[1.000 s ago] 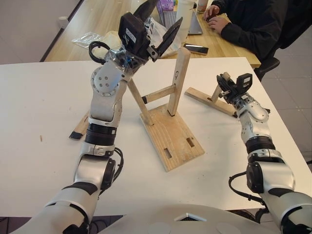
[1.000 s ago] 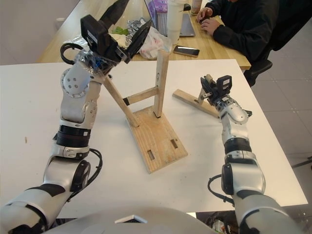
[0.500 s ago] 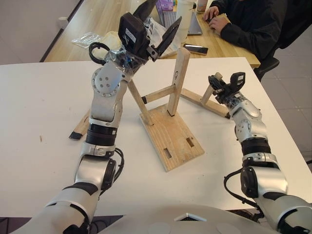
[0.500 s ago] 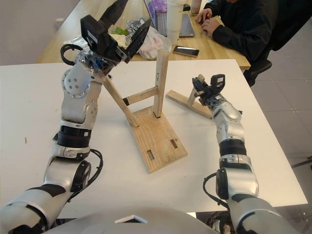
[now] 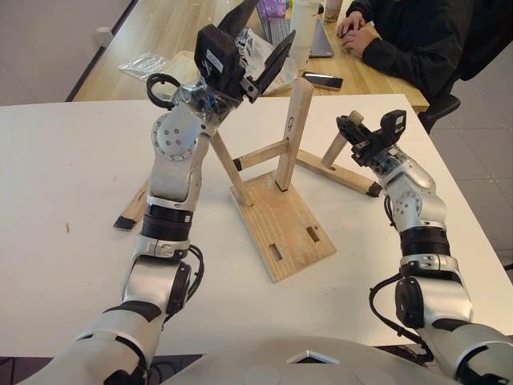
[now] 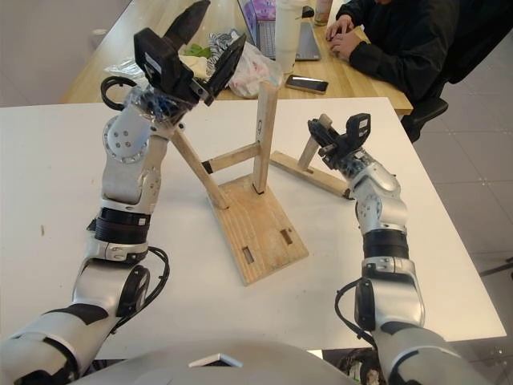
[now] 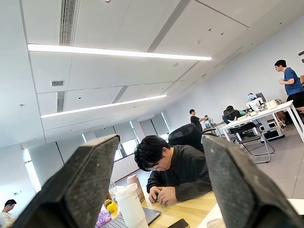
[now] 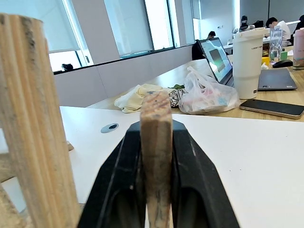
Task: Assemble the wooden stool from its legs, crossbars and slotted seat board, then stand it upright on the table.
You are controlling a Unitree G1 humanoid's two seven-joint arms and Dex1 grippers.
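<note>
A pale rectangular slotted wooden seat board (image 5: 298, 210) is lying flat at the centre of the white counter (image 5: 72, 152), with two open slots showing near its lower end. Two light wooden legs (image 5: 293, 128) joined by a short wooden crossbar (image 5: 262, 154) are standing in the board's upper end, one nearly upright and the other leaning towards the upper left. The left claw (image 5: 268, 26) is hanging spread wide and released at the top centre of the frame, above the leaning leg and grasping nothing. At the right of the frame, the right claw (image 5: 353, 132) is clenching the stub end of a second T-shaped wooden leg piece (image 5: 337, 170), whose long bar is sloping across the counter just right of the standing legs. A flat wooden strip with a dark tip (image 5: 131, 212) is lying at the left of the frame, partly behind the left arm.
</note>
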